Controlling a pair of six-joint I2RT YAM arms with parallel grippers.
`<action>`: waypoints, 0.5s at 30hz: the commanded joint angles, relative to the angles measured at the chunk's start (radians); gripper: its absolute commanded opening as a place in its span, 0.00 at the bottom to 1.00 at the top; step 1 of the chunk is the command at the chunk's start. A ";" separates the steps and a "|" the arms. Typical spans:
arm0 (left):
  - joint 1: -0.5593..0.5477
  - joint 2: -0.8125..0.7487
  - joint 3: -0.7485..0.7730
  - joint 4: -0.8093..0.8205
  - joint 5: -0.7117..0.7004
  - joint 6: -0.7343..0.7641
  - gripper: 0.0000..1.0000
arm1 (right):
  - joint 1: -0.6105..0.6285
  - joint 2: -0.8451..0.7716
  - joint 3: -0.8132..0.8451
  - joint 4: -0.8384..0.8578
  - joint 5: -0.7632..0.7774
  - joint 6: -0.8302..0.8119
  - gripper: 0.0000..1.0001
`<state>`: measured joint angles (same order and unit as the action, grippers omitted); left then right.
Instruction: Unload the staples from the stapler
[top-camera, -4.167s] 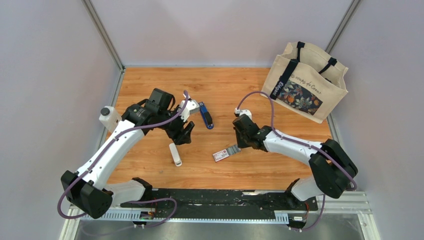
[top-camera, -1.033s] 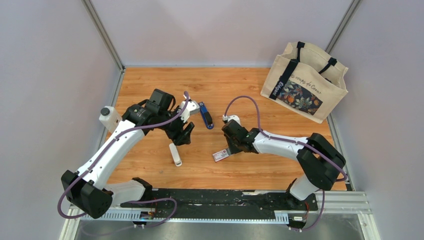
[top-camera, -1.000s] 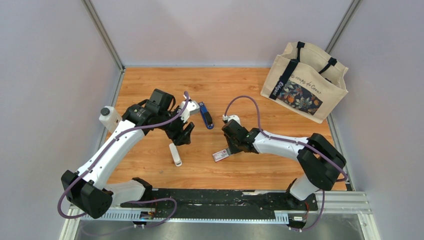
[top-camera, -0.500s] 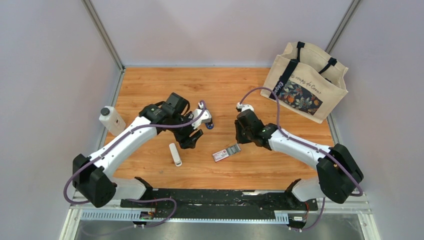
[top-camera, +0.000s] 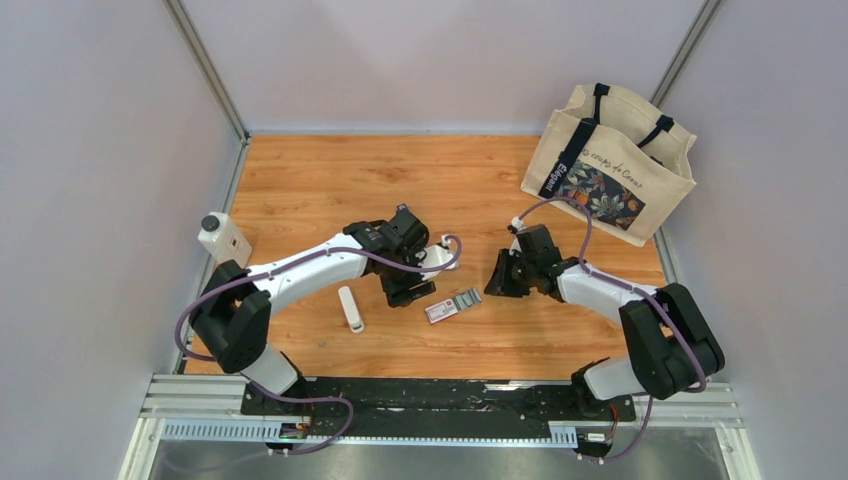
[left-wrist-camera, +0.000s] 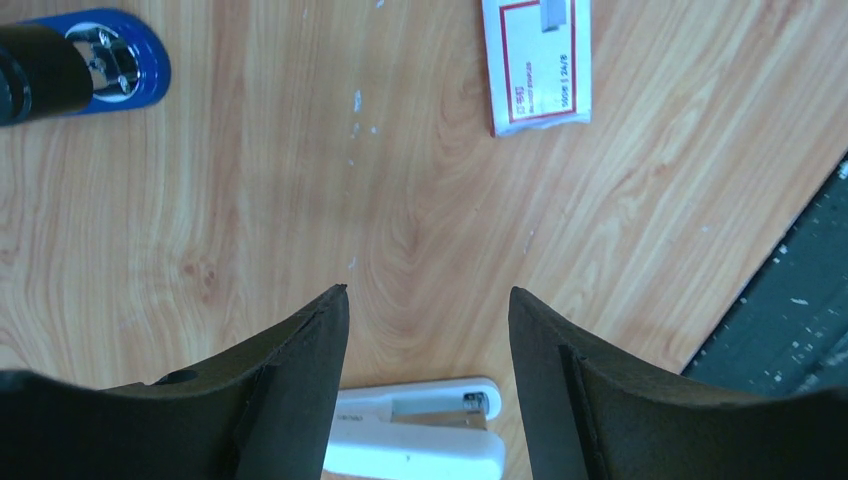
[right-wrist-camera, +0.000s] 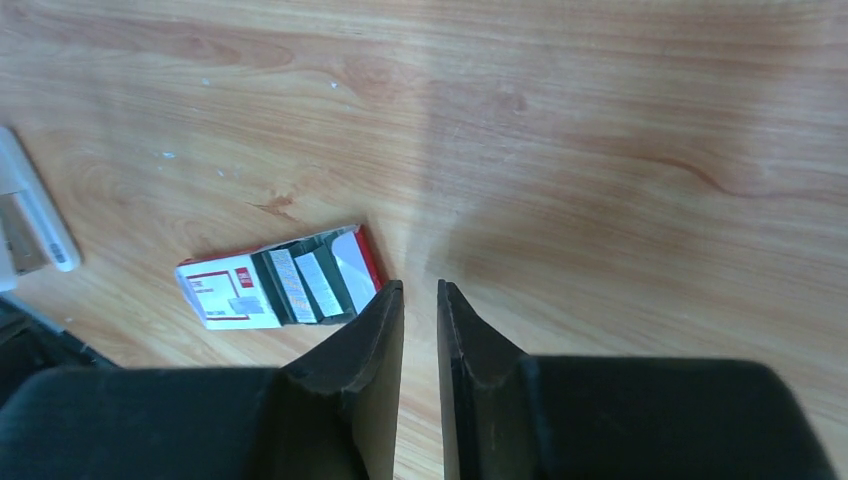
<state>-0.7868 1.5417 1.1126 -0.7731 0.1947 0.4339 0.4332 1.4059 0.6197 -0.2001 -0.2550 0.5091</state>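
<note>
Hovering wide-spread and empty, the left end effector (left-wrist-camera: 425, 295) seems readied for the stapler (left-wrist-camera: 110, 60), which lies near it around the middle of the table (top-camera: 320, 170). The right end effector (right-wrist-camera: 420, 290), nearly closed and empty, hangs nearer the right edge.

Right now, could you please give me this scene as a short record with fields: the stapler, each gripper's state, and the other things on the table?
stapler: blue, lying on the table, held by neither gripper
left gripper: open, empty, over bare wood
staple box: partly open, staple strips showing, between the two grippers
right gripper: nearly shut, empty, close to the staple box
white stick: lying flat, nearer the left gripper
tote bag: far right corner
bottle: white, black cap, left edge
</note>
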 joint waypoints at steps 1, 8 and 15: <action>-0.035 0.049 0.016 0.078 -0.066 0.039 0.68 | -0.027 0.034 -0.020 0.149 -0.159 0.052 0.21; -0.081 0.118 0.010 0.112 -0.095 0.063 0.69 | -0.043 0.084 -0.044 0.192 -0.201 0.083 0.21; -0.126 0.152 0.006 0.138 -0.109 0.083 0.70 | -0.051 0.099 -0.074 0.245 -0.211 0.100 0.21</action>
<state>-0.8883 1.6711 1.1133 -0.6697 0.0971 0.4786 0.3885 1.4933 0.5655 -0.0189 -0.4442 0.5880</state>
